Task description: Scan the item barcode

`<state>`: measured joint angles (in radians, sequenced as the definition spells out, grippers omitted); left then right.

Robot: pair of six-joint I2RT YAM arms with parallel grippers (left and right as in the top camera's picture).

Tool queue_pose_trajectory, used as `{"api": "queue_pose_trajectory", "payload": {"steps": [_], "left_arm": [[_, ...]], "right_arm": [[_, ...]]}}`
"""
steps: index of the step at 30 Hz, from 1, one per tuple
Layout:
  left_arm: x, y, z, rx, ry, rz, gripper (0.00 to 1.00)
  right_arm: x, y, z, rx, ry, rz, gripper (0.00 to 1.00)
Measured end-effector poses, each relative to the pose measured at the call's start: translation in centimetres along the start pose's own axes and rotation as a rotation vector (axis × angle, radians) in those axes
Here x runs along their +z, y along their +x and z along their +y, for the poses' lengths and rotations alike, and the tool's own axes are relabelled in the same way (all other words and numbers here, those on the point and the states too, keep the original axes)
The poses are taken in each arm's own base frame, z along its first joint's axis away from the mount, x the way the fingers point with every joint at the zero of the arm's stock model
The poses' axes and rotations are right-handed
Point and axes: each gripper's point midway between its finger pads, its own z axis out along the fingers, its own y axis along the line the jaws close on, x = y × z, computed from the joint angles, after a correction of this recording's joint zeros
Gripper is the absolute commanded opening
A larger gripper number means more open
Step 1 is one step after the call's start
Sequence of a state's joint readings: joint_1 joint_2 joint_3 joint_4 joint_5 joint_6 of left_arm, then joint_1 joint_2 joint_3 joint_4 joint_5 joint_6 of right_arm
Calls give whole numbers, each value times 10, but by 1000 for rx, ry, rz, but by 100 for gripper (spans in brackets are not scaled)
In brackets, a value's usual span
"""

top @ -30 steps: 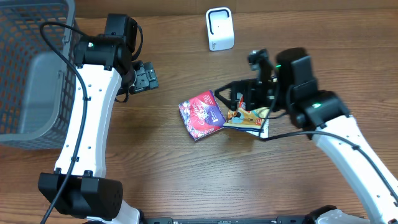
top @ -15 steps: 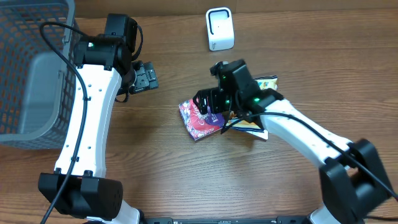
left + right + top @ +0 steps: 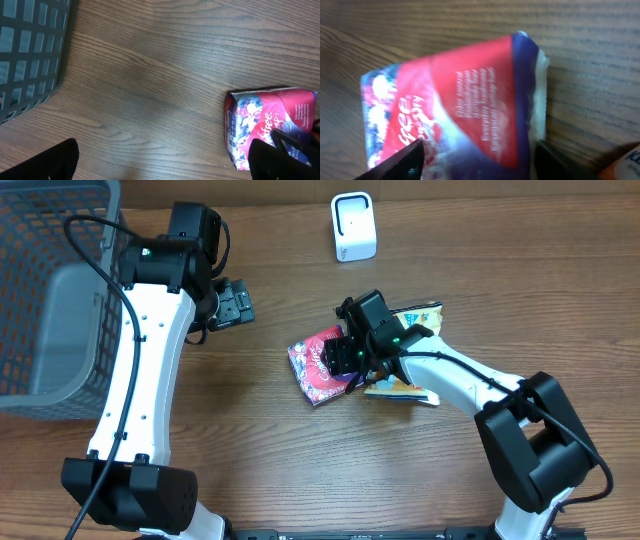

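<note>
The item, a red and purple snack packet [image 3: 318,368], lies flat on the wooden table at the middle. My right gripper [image 3: 350,356] is down over its right half. In the right wrist view the packet [image 3: 465,95] fills under half of the frame, and the right gripper [image 3: 477,157] straddles it. One fingertip [image 3: 405,160] rests over the red print, while the other stands just off the packet's white right edge. The jaws are still apart. My left gripper [image 3: 230,304] hovers open over bare table to the left, and its wrist view catches the packet [image 3: 270,122] at the right.
A white scanner [image 3: 353,227] stands at the back centre. A grey mesh basket [image 3: 50,290] fills the left side, and its corner [image 3: 30,50] shows in the left wrist view. A yellow packet [image 3: 408,378] lies partly under my right arm, against the red one.
My right arm has swung left and come down onto the red packet, and its jaws have narrowed around it. The left arm has not moved.
</note>
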<state>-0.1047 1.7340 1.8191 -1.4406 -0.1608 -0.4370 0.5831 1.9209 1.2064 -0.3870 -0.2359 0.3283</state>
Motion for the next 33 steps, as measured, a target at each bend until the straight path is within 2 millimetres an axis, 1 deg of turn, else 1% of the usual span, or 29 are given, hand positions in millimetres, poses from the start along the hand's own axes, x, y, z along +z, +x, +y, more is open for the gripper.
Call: {"api": "queue_pose_trajectory", "payload": {"steps": [2,3,4,7,9,10,13,14,18,24,28,33], "left_arm": [[0,0,0,0,0,0,100],[0,0,0,0,0,-1,100],[0,0,0,0,0,0,100],[0,0,0,0,0,0,100],[0,0,0,0,0,0,100],[0,0,0,0,0,0,100],[0,0,0,0,0,0,100],[0,0,0,0,0,0,100],[0,0,0,0,0,0,100],[0,0,0,0,0,0,100],[0,0,0,0,0,0,100],[0,0,0,0,0,0,100]], "right_arm": [[1,3,-1,8,5,12,56],[1,4,-2,14,6,14,54],[1,4,-2,15,7,18,48],[1,5,-2,23,6,21,35],[0,7,-3,28,13,29,27],[0,8,-4,29,15,35,25],[-4,7,-2,30,23,52,13],[-6,6,-1,32,24,56,11],[-12,3,2,49,33,73,4],[-25,-6,1,67,73,83,4],[-41,-19,-3,78,128,78,4],[-67,-33,-8,77,231,68,4]]}}
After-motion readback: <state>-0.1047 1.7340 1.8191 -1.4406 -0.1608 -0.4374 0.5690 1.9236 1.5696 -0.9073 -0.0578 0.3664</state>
